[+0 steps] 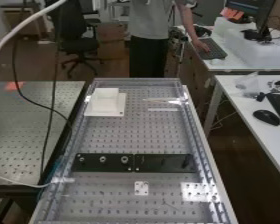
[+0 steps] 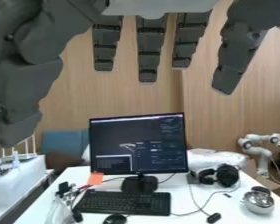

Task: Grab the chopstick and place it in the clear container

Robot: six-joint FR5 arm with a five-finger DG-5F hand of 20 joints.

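In the wrist view my hand (image 2: pixel 148 50) hangs with its fingers straight and spread apart, and nothing is held between them. Towards the bench's far end in the high view, a thin pale stick-like thing (image 1: pixel 162 101), perhaps the chopstick, lies at the right, with another faint pale strip just nearer than it. Left of it stands a whitish square box (image 1: pixel 106 99) on a wider white base; I cannot tell whether this is the clear container.
The perforated bench (image 1: pixel 137 135) has raised rails along its sides. A black plate (image 1: pixel 160 163) with round fittings crosses it, and a small white plate (image 1: pixel 141 188) lies nearer. Cables hang at the left. The wrist view faces a desk (image 2: pixel 210 200) with a monitor (image 2: pixel 139 147).
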